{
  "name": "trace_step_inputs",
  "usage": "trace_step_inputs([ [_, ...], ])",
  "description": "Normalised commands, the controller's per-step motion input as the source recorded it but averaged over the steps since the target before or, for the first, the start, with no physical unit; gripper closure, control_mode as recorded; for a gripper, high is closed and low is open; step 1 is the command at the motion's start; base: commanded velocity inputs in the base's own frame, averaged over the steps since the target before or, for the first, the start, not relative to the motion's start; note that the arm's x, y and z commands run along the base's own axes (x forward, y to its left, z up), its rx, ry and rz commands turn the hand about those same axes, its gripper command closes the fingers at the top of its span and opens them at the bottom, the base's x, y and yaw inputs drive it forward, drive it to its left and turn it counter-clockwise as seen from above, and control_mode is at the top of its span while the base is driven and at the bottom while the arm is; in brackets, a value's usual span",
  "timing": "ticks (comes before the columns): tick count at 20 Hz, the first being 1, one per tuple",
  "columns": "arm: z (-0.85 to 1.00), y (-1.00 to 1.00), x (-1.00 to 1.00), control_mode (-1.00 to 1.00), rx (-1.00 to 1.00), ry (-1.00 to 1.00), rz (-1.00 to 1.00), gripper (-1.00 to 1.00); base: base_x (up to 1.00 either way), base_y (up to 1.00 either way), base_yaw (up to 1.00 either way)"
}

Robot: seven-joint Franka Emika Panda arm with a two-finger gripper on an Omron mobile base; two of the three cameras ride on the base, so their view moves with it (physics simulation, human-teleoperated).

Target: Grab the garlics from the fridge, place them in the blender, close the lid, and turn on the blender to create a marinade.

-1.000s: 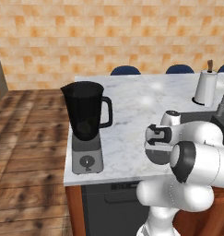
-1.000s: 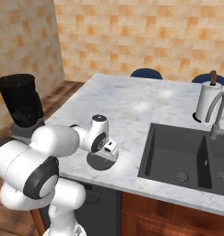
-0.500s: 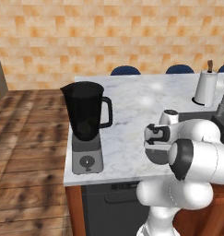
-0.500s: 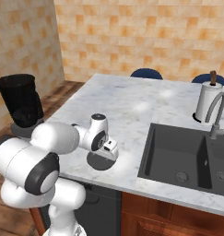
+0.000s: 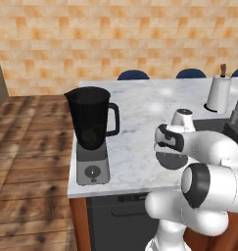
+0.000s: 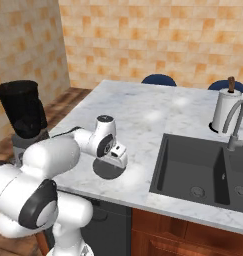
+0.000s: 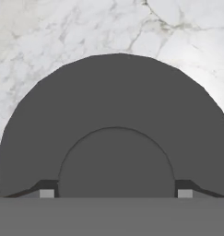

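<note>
The tool is down over the lid, which is held just off the marble bench near its front edge, between the blender and the sink. In the hand view the two fingertips stand far apart, one on each side of the lid's raised centre knob, touching its sides, so the jaws read as closed on the knob and gripping it. That straddle makes sense: the disc is wide and only just off the bench, so the knob is likely the only part the tool can pinch from above. The blender stands well apart at the bench's left end, its jar mouth uncovered, which suits a lid still waiting to be carried over. I cannot make out what is inside the dark jar. Judging by this, the step in hand is picking up the lid; holding squarely on the knob should keep the disc level for the lift.
</note>
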Motion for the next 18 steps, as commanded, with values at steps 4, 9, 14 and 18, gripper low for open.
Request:
trace_step_inputs([
  [4, 1.0, 0.0, -0.64, -1.0, 0.0, -0.24, 0.03, 1.0, 0.0, 0.0, 0.0],
  [9, 1.0, 0.03, -0.64, -1.0, 0.0, -0.2, 0.0, 1.0, 0.0, 0.0, 0.0],
  [14, 1.0, 0.09, -0.65, -1.0, 0.0, -0.13, 0.0, 1.0, 0.0, 0.0, 0.0],
  [18, 1.0, 0.14, -0.54, -1.0, 0.0, -0.11, 0.03, 1.0, 0.0, 0.0, 0.0],
])
